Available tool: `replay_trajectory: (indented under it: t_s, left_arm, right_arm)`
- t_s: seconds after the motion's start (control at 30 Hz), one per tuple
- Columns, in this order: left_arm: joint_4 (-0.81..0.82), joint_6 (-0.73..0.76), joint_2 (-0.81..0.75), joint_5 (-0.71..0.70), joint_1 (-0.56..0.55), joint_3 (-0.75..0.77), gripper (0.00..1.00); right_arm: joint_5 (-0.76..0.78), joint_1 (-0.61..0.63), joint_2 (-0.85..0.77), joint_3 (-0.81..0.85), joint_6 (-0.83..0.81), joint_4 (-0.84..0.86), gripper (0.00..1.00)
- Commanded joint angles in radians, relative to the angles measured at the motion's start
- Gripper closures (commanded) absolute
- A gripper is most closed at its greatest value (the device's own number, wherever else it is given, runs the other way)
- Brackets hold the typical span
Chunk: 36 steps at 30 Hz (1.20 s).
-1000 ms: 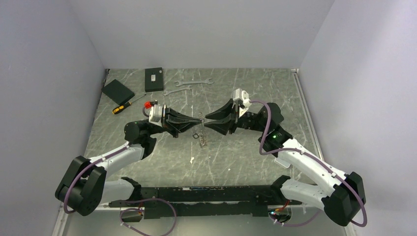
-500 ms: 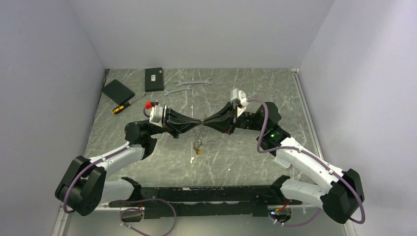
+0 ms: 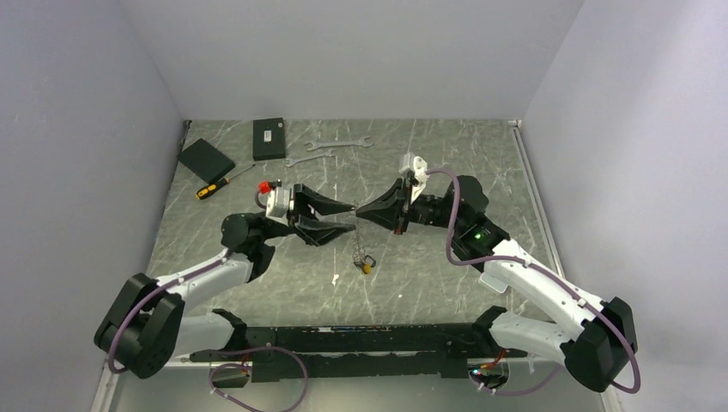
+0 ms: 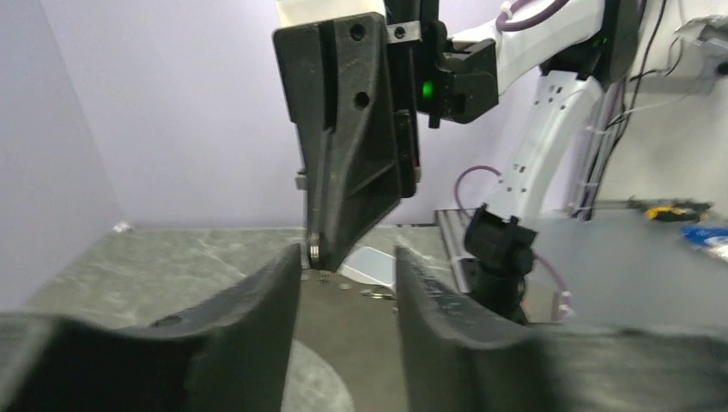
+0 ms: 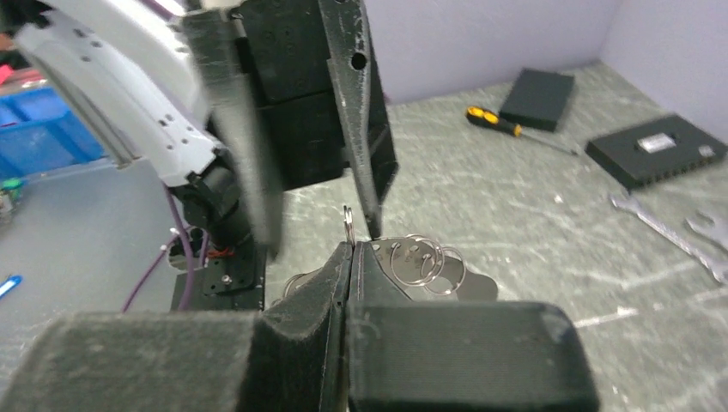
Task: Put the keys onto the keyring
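Near edge: both my arm bases; grey marbled table [image 3: 429,283] runs out ahead.

Mid-table: my two tips meet nose to nose, raised off the surface.

L pincer [image 3: 347,217]: released, fingers spread, nothing betw. them. From L wrist cam, the R tip sits just beyond the gap.

R pincer [image 3: 360,214]: clenched, grasping a small ring [image 5: 346,223] at the very tip, ring upright.

Keys [image 3: 361,256]: dangle straight below the R tip, with a dark-and-yellow bit [image 3: 367,267] lowest. Can't tell if it touches the table. R wrist cam shows more wire loops [image 5: 425,257] bunched just past the tip.

Far L: screwdriver [image 3: 215,184], yellow/black handle, then two flat black boxes [image 3: 206,157].

Far centre: two wrenches [image 3: 339,144], lying flat, well apart from the pincers.
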Motion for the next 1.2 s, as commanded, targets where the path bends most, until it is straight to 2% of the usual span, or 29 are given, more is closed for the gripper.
replay_trajectory:
  t_s: [0.0, 0.07, 0.13, 0.2, 0.3, 0.37, 0.47, 0.6, 0.77, 1.07, 1.17]
  left_arm:
    - [-0.202, 0.139, -0.109, -0.08, -0.026, -0.054, 0.33]
    - [-0.279, 0.187, -0.17, -0.151, -0.032, -0.103, 0.18]
    - [-0.322, 0.216, -0.231, -0.211, -0.032, -0.141, 0.13]
    - [-0.455, 0.264, -0.306, -0.231, -0.033, -0.139, 0.16]
    - [-0.837, 0.42, -0.404, -0.213, -0.049, -0.037, 0.28]
    - [-1.054, 0.547, -0.438, -0.217, -0.062, 0.023, 0.32]
    - [-1.2, 0.632, -0.46, -0.228, -0.066, 0.062, 0.38]
    - [-1.293, 0.694, -0.411, -0.165, -0.066, 0.113, 0.47]
    - [-1.277, 0.71, -0.351, -0.112, -0.067, 0.128, 0.59]
    - [-1.319, 0.773, -0.304, -0.025, -0.075, 0.18, 0.63]
    - [-1.297, 0.77, -0.294, -0.023, -0.083, 0.176, 0.7]
  right_arm:
    - [0.183, 0.024, -0.039, 0.067, -0.089, -0.205, 1.0]
    - [0.232, 0.041, -0.039, 0.069, -0.116, -0.274, 1.0]
    - [0.296, 0.058, -0.037, 0.075, -0.139, -0.354, 1.0]
    - [0.36, 0.085, -0.032, 0.097, -0.175, -0.443, 1.0]
    - [0.492, 0.144, -0.01, 0.152, -0.255, -0.581, 1.0]
    - [0.567, 0.185, 0.003, 0.183, -0.298, -0.644, 1.0]
    - [0.595, 0.228, 0.005, 0.209, -0.363, -0.697, 1.0]
    - [0.592, 0.278, -0.002, 0.238, -0.439, -0.739, 1.0]
    - [0.562, 0.313, -0.024, 0.251, -0.473, -0.728, 1.0]
    - [0.568, 0.34, -0.024, 0.236, -0.495, -0.719, 1.0]
    - [0.563, 0.342, -0.029, 0.232, -0.496, -0.71, 1.0]
